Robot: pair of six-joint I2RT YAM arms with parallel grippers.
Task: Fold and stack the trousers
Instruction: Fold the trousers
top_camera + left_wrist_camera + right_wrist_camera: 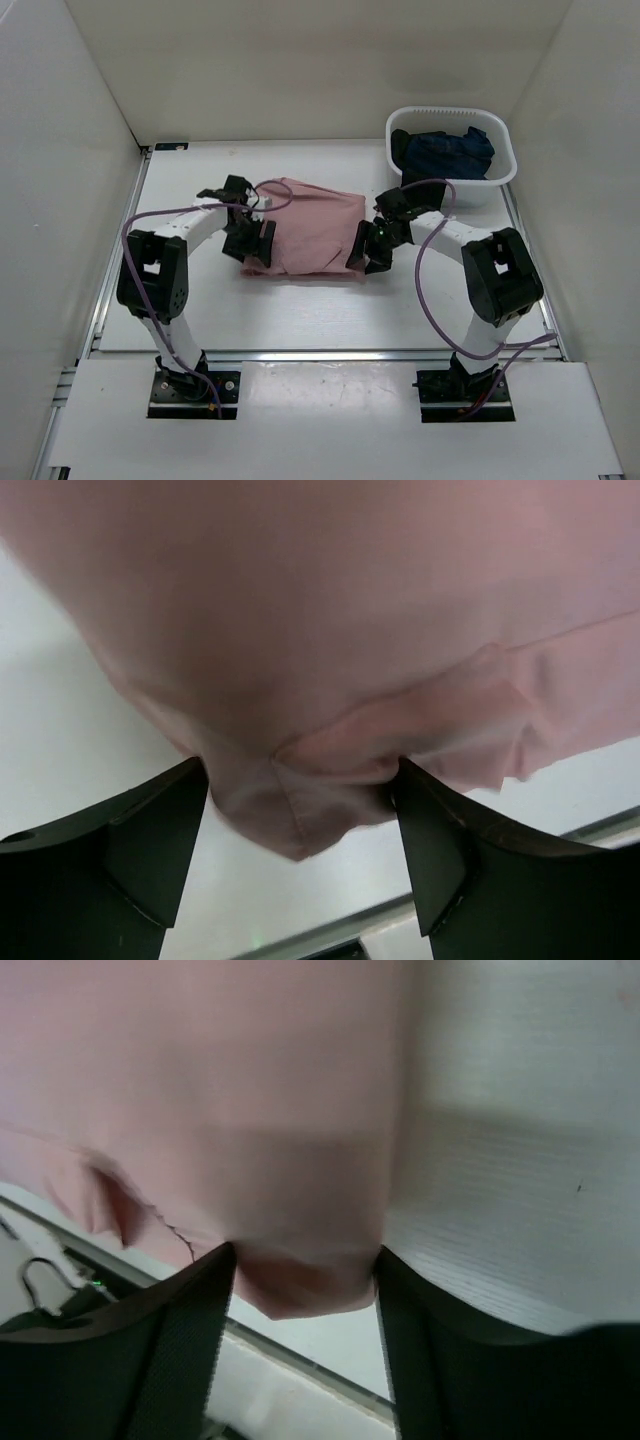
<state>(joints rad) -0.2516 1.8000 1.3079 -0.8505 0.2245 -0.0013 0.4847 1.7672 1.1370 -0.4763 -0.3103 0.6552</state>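
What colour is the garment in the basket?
Dark navy blue garment, clearest in the top view, in the white basket.

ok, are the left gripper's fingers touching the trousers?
Touching. The left wrist view shows a fold of the trousers filling the gap between the left gripper fingers, pressed against both.

White basket (500, 175) on the bench (300, 310) beyond my right claw (368, 250), dark navy garment (448, 153) bundled inside it
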